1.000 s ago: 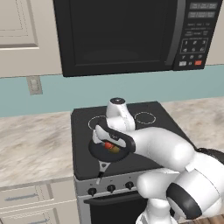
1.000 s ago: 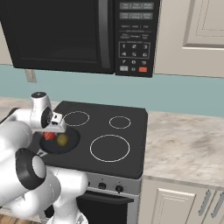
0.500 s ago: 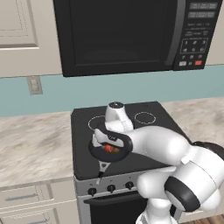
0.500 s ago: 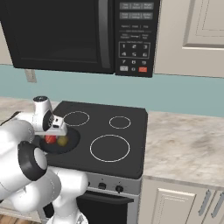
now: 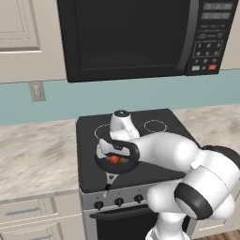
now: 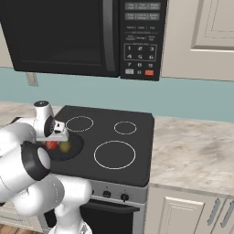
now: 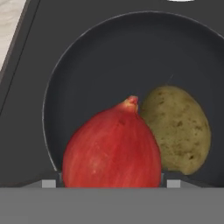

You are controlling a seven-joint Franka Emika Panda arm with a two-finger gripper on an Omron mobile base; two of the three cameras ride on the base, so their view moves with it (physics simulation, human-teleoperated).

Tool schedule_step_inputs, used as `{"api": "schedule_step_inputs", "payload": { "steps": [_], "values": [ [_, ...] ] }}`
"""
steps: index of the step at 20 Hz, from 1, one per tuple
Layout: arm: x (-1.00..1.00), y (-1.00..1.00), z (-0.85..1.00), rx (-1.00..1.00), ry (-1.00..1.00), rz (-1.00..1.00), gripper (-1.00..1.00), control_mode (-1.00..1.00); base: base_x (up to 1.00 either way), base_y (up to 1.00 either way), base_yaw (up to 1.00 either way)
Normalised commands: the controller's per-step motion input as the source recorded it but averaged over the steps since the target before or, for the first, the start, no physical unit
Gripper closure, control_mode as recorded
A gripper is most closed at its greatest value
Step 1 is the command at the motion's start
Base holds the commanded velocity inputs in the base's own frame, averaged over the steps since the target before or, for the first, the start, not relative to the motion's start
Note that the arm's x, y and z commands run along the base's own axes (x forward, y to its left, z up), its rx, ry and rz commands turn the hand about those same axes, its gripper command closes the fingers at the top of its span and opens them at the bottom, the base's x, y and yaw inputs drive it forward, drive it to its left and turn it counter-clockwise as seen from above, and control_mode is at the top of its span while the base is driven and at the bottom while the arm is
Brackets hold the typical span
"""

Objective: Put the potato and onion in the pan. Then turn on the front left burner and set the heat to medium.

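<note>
We are counting one onion (image 7: 111, 146) and one potato (image 7: 179, 129), lying touching side by side inside the one pan (image 7: 100, 65) on the black cooktop (image 6: 132, 160). Our gripper (image 5: 114, 154) is hovering just over the pan; the onion is sitting between its fingertips, and we cannot tell whether they are pressing it. Our arm is hiding much of the pan; three white rings are showing on the glass, and the burner under the pan is covered.

Even, soft rendered light fills all 3 views, with no hard cast shadows and no motion blur. The onion (image 7: 111, 146) carries pale highlights on its skin. The pan (image 7: 100, 57) interior reads flat and matte. The microwave (image 5: 126, 35) door shows a faint dull sheen. Close textures look slightly soft and pixelated.
</note>
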Motion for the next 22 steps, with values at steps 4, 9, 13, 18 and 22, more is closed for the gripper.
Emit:
{"api": "schedule_step_inputs", "payload": {
  "steps": [4,9,13,18,22],
  "values": [
    [0.24,0.04,-0.02,0.00,0.00,0.06,1.00,-1.00,0.00,0.00,0.00],
    [0.24,0.00,-0.21,0.00,0.00,0.04,1.00,-1.00,0.00,0.00,0.00],
    [0.16,0.00,-0.21,0.00,0.00,0.02,1.00,-1.00,0.00,0.00,0.00],
    [0.00,0.02,0.00,0.00,0.01,0.01,-1.00,-1.00,0.00,0.00,0.00],
    [0.00,0.00,0.00,0.00,0.00,0.00,-1.00,-1.00,0.00,0.00,0.00]
  ]
}}
